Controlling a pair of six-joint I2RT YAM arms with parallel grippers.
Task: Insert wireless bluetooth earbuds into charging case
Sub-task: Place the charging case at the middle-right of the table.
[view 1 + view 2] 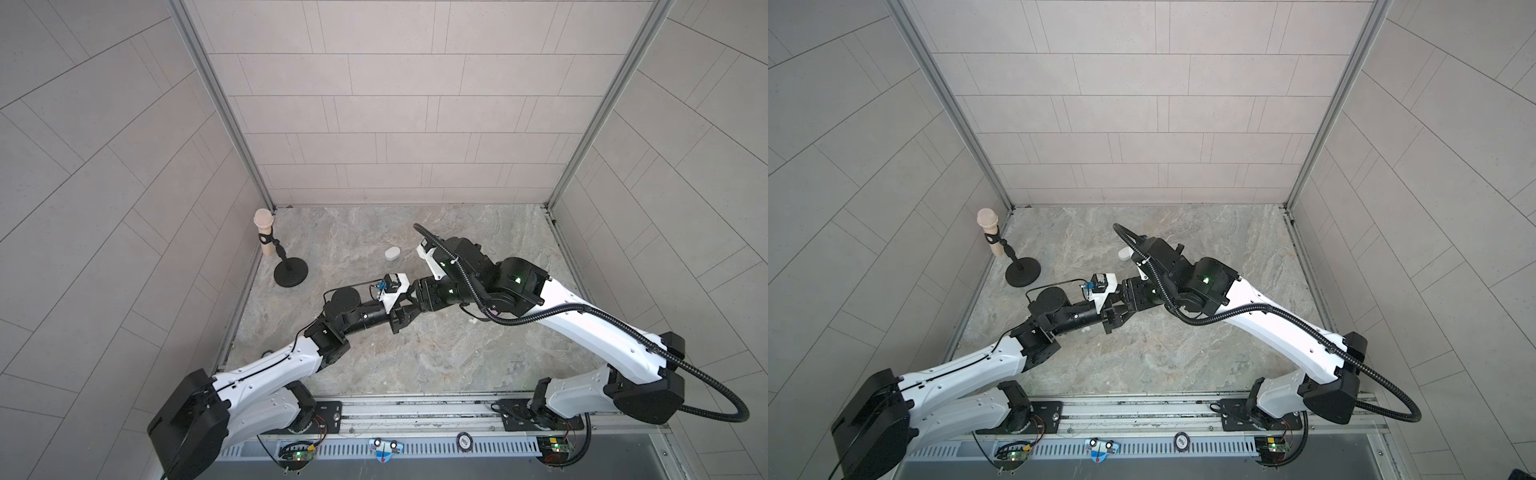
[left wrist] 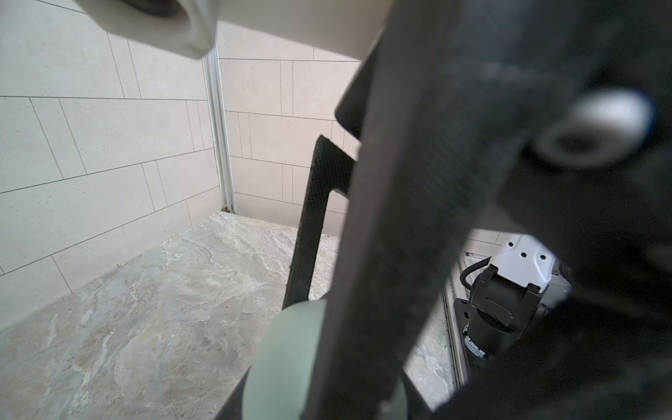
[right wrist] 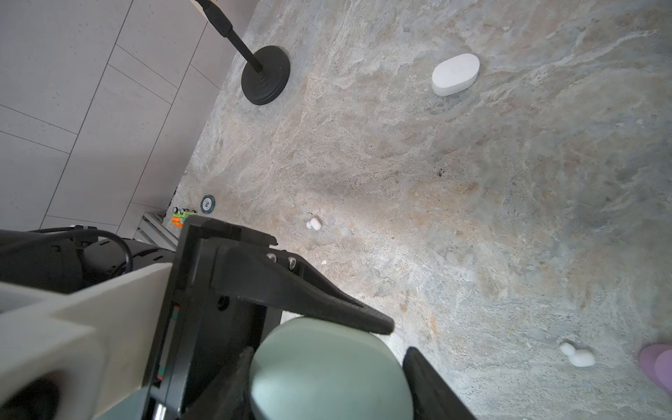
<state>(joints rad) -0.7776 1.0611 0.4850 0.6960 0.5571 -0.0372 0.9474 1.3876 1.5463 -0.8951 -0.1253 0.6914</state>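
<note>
Presently the right gripper clamps the green case over the middle of the table; the left gripper straddles it, grip unclear; a white bud lies below; opposing pulls could twist the case free.

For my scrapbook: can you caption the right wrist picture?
Mint-green charging case in the right gripper; two white earbuds and a white case on the table.
</note>
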